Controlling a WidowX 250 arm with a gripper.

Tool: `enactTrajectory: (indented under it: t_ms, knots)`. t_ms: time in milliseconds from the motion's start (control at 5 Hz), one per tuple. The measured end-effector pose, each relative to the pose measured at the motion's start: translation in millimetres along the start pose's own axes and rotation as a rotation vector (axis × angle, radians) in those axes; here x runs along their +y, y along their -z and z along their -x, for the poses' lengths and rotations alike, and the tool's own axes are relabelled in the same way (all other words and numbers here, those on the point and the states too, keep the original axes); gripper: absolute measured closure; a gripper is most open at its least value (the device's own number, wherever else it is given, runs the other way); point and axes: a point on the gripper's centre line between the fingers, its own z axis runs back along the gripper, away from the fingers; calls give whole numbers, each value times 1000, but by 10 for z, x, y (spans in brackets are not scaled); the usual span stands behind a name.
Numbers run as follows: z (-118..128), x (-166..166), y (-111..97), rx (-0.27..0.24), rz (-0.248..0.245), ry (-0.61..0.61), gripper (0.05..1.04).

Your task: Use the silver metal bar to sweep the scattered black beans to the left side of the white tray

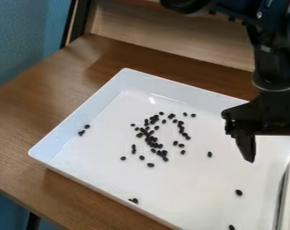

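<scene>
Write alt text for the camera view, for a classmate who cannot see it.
Small black bean-like pieces lie scattered in a white tray on a wooden table, most of them near its middle. A robot's black hand hangs over the tray, at the picture's right.

Lab-like — robot arm [271,60], wooden table [28,119]

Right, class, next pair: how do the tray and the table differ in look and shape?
The tray is white, while the table is brown. The tray has raised walls; the table's top is flat. The tray looks plain, the table wood-grained. Both bear something.
</scene>
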Motion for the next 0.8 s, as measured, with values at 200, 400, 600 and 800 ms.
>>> enactTrajectory:
  t_ms: [200, 400, 600, 800]
  knots:
    - [31, 39, 96, 23, -23, -8, 84]
    - [125, -76, 218, 36, -58, 25, 84]
    - [177, -192, 318, 44, -81, 53, 84]
    - [229, -304, 405, 44, -87, 84, 84]
